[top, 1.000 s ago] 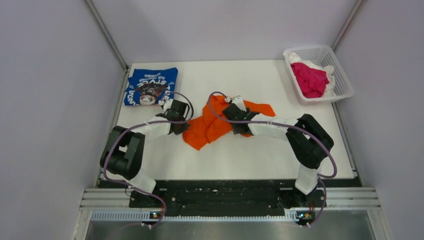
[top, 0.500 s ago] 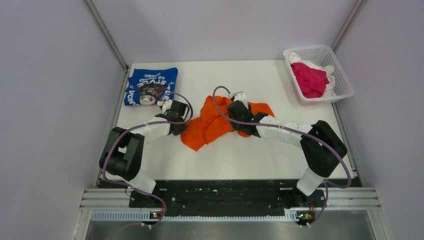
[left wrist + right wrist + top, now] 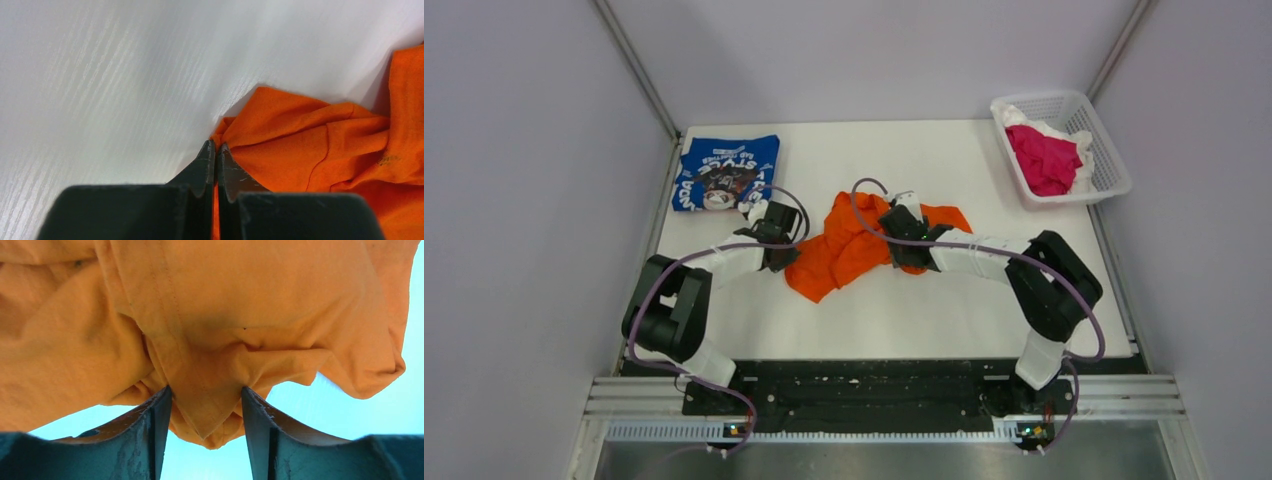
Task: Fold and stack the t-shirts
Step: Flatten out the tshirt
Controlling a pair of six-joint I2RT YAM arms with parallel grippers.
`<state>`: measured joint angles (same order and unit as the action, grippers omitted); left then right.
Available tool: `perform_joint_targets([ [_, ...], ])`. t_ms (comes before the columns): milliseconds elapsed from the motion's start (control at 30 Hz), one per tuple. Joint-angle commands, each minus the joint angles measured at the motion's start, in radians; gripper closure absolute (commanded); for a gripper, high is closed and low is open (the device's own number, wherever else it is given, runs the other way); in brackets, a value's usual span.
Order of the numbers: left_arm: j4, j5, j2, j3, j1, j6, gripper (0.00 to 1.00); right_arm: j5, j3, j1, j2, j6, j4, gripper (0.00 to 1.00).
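On the white desk (image 3: 904, 310) I counted two cloth shirts: a folded blue printed t-shirt (image 3: 724, 172) and a crumpled orange t-shirt (image 3: 839, 255), clenched by the left tool (image 3: 216, 146), with the right tool (image 3: 206, 390) still closing on it.

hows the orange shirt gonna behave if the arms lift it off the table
Probably floppy: the orange shirt lies crumpled in soft folds, so it should sag from wherever it is held. Likely light: the left gripper pinches only a thin edge. Probably not slippery; the matte cloth bunches inside the right gripper.
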<state>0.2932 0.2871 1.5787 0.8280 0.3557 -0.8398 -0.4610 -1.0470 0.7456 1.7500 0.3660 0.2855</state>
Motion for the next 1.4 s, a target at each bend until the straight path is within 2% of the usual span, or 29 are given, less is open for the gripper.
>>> perform_joint_targets([
  [0,0.064,0.027,-0.028,-0.028,-0.003,0.011,1.00,-0.035,-0.006,-0.010,0.006,0.034,0.019,0.50],
  [133,0.065,0.031,-0.030,-0.028,-0.002,0.012,1.00,-0.066,0.000,-0.018,-0.004,0.059,0.030,0.62],
  [400,0.085,0.066,-0.073,-0.025,-0.001,0.008,1.00,-0.139,0.025,-0.040,-0.108,0.103,0.035,1.00],
  [567,0.093,0.098,-0.160,-0.007,-0.003,0.010,1.00,-0.244,0.036,-0.072,-0.244,0.108,0.046,1.00],
  [800,0.117,0.218,-0.341,0.074,-0.004,0.039,1.00,-0.311,0.019,-0.153,-0.483,0.038,0.031,1.00],
  [967,0.117,0.292,-0.506,0.149,-0.003,0.081,1.00,-0.304,-0.033,-0.188,-0.643,-0.075,-0.005,1.00],
  [1133,-0.017,0.322,-0.693,0.164,-0.003,0.199,1.00,-0.273,-0.090,-0.188,-0.794,-0.176,-0.059,1.00],
  [1267,0.015,0.357,-0.803,0.252,-0.003,0.245,1.00,-0.208,-0.154,-0.187,-0.906,-0.213,-0.066,1.00],
  [1367,0.016,0.389,-0.883,0.262,-0.004,0.264,1.00,-0.172,-0.158,-0.186,-0.985,-0.218,-0.060,1.00],
])
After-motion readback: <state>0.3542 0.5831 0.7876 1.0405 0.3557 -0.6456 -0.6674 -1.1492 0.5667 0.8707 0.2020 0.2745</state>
